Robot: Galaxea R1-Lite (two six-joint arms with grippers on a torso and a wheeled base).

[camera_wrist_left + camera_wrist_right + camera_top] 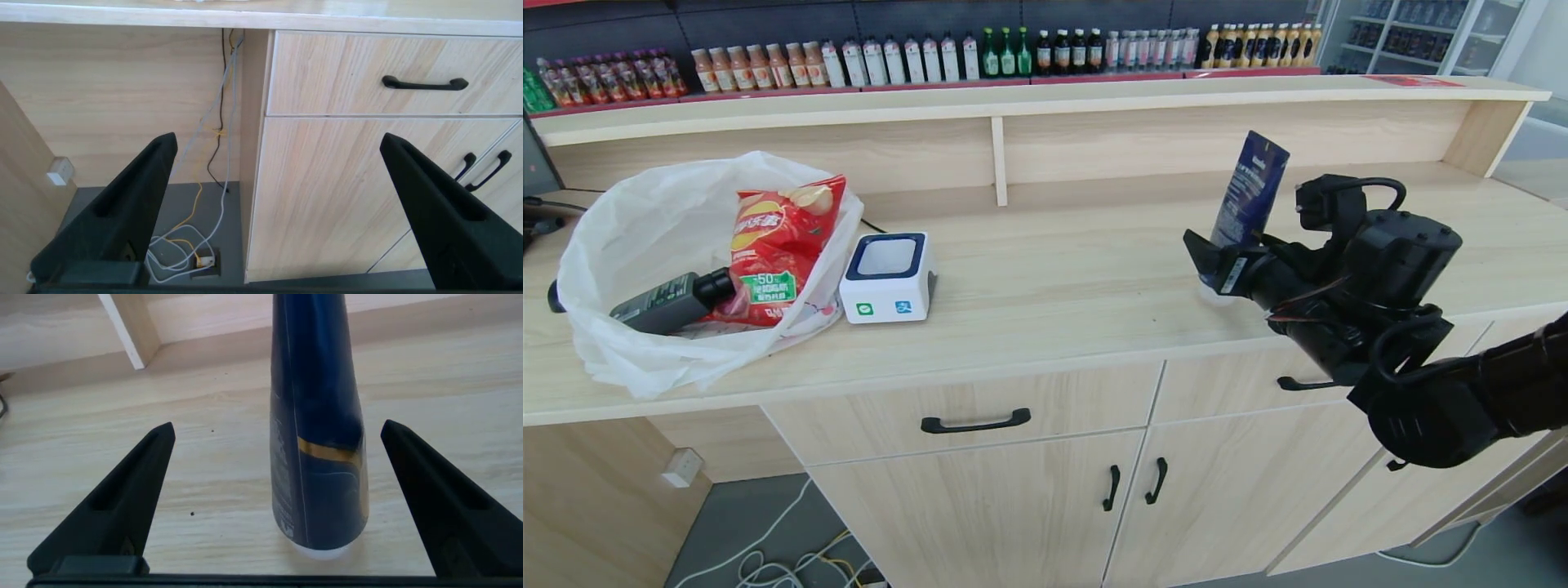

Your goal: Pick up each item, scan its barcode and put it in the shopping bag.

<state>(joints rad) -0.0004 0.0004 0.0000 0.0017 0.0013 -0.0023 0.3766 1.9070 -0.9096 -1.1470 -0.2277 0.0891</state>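
A dark blue tube (1250,192) stands upright on its white cap on the wooden counter (1078,286), at the right. My right gripper (1225,261) is open around its lower part. In the right wrist view the tube (315,392) stands between the spread fingers (122,498), touching neither. The white shopping bag (645,245) lies open at the counter's left, holding a red chips bag (780,245) and a dark bottle (674,302). A white and blue scanner (886,278) sits beside the bag. My left gripper (279,143) is open and holds nothing, below counter level facing the cabinet fronts.
A raised wooden shelf (1029,102) runs along the back of the counter, with rows of bottles (1013,53) behind it. Drawers and doors with black handles (976,423) lie under the counter. Cables (192,245) trail on the floor at the left.
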